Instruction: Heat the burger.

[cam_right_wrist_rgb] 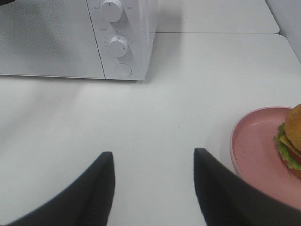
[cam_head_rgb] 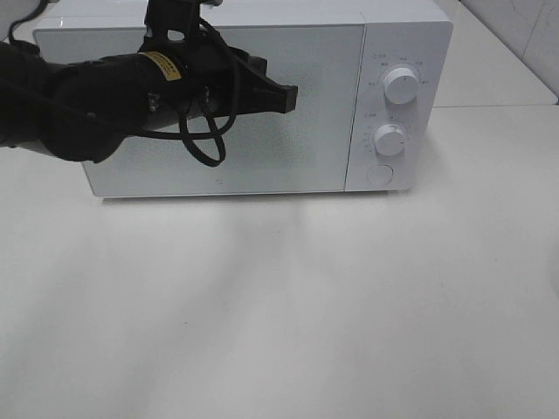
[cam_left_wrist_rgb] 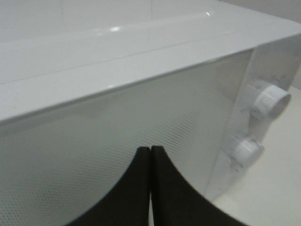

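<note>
- Tabletop (cam_head_rgb: 279, 314), plain white, carries a white microwave (cam_head_rgb: 262, 105) with its door closed; the black left gripper (cam_head_rgb: 290, 99) hangs in front of the door.
- Left wrist view: left gripper (cam_left_wrist_rgb: 150, 155) clenched, jaws pressed together, holding nothing, near the door.
- Right wrist view: right gripper (cam_right_wrist_rgb: 153, 188) spread apart and empty above the table; the burger (cam_right_wrist_rgb: 292, 141) sits on a pink plate (cam_right_wrist_rgb: 254, 150) just beside it.

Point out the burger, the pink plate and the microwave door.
burger (cam_right_wrist_rgb: 293, 136): right wrist view, side of its bun.
pink plate (cam_right_wrist_rgb: 256, 150): right wrist view, bare inner surface.
microwave door (cam_head_rgb: 297, 148): exterior high view, front panel.
</note>
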